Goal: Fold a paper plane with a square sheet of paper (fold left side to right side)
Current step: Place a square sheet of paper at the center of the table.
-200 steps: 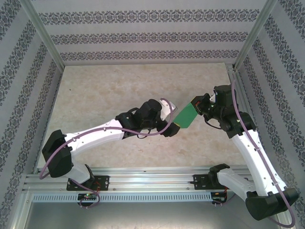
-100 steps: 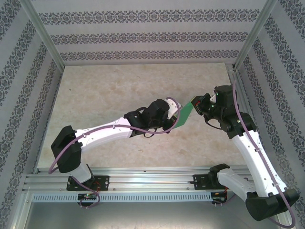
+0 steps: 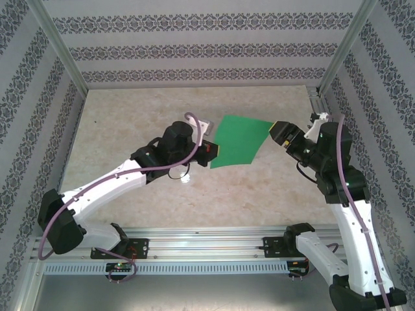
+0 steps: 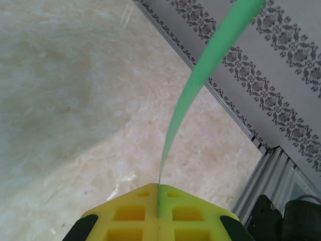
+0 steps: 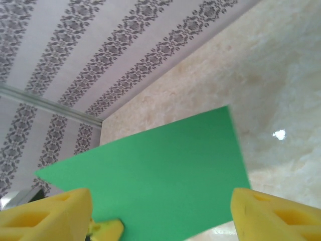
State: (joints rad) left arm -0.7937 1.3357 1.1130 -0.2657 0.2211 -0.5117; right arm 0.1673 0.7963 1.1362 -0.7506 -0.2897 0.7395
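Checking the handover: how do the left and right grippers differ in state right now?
The left gripper is shut on the paper's edge; the right gripper is open and holds nothing. The left alone carries the paper, seemingly clear of the table; the right sits at the paper's opposite side with its fingers spread wide. Both have yellow fingers and face the paper.

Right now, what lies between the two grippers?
The square sheet of paper, pinched by the left gripper, reaches toward the open right gripper, in the top external view.
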